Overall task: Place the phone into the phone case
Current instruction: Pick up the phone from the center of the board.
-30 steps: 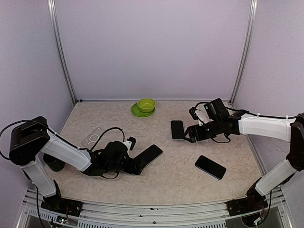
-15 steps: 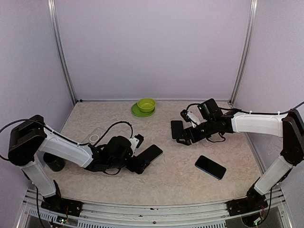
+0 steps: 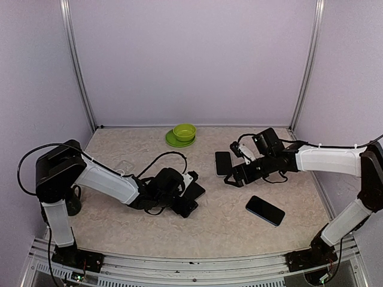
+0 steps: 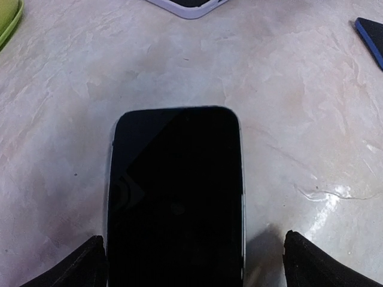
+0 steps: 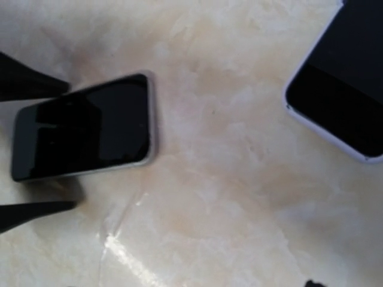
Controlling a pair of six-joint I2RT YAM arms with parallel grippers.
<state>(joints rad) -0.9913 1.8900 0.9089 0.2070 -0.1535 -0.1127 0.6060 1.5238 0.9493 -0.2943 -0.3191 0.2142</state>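
Observation:
A black phone with a silver rim [image 3: 192, 191] lies flat on the table's middle. It fills the left wrist view [image 4: 176, 197] and shows in the right wrist view [image 5: 84, 125]. My left gripper [image 3: 187, 202] is open, with one finger on each side of the phone's near end. A clear phone case [image 3: 121, 167] lies behind the left arm, mostly hidden. My right gripper [image 3: 230, 178] hovers low just in front of a phone in a white case [image 3: 222, 162] and appears open and empty; its fingers barely show in its wrist view.
A dark blue phone [image 3: 265, 210] lies front right. A green bowl on a green plate [image 3: 182, 134] stands at the back middle. The white-cased phone also shows in the wrist views [image 4: 188, 6] [image 5: 341, 89]. Walls enclose the table.
My left gripper has slid right until its fingers straddle the black phone. My right gripper has drifted slightly left and nearer, off the white-cased phone.

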